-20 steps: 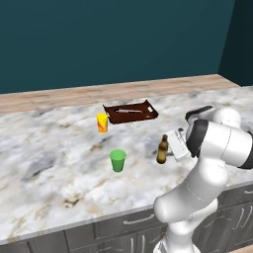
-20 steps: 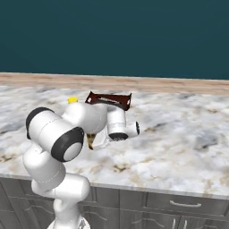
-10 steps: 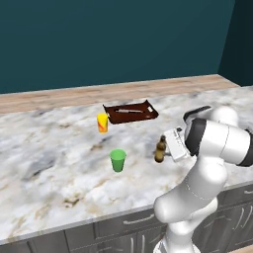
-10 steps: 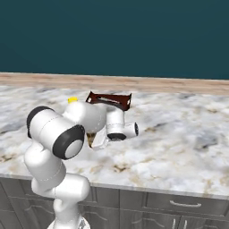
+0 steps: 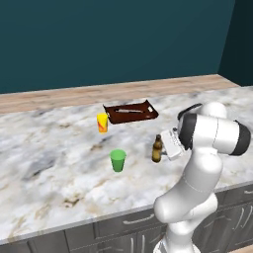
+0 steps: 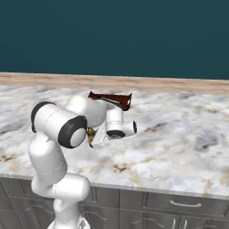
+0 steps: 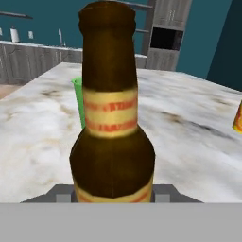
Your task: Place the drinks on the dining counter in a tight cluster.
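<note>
So in the left base view the brown beer bottle (image 5: 156,148) stands upright on the marble counter (image 5: 54,163), just right of the green cup (image 5: 117,160), with the jaws clamped on it. Hand view: bottle (image 7: 112,118) sits right between the jaws, green cup (image 7: 78,101) peeking out behind it.

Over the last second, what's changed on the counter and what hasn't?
The end effector, shut on the beer bottle, has carried it slightly left in the left base view, toward the green cup, upright. The green cup, yellow-orange cup and brown tray stayed put on the dining counter.
</note>
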### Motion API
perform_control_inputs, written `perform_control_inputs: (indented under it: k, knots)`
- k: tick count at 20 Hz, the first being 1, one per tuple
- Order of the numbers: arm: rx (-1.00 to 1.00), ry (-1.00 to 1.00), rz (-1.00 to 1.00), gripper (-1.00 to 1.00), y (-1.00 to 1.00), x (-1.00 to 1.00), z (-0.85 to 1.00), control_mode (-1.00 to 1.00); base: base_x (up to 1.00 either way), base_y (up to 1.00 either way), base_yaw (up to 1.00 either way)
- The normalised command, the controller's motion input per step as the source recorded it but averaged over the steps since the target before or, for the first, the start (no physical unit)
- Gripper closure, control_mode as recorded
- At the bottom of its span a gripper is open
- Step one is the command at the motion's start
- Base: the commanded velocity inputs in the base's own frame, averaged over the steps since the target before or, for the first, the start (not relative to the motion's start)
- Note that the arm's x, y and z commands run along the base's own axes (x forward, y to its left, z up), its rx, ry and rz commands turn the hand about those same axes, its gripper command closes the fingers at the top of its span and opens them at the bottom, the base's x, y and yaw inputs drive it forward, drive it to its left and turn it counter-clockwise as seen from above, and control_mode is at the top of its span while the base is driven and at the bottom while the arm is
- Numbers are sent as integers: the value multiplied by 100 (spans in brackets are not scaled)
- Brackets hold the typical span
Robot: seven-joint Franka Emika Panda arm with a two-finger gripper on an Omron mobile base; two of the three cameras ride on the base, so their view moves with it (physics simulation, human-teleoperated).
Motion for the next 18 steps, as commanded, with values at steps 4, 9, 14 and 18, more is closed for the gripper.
perform_control_inputs:
  k: [4, 9, 14, 18]
  knots:
    - [0, 2, 0, 100, 0, 13, -34, -100, 0, 0, 0]
    - [0, 1, 0, 100, 0, 3, -35, -100, 0, 0, 0]
    - [0, 0, 0, 100, -2, 0, -14, -100, 0, 0, 0]
    - [0, 0, 0, 100, 0, 0, 0, -100, 0, 0, 0]
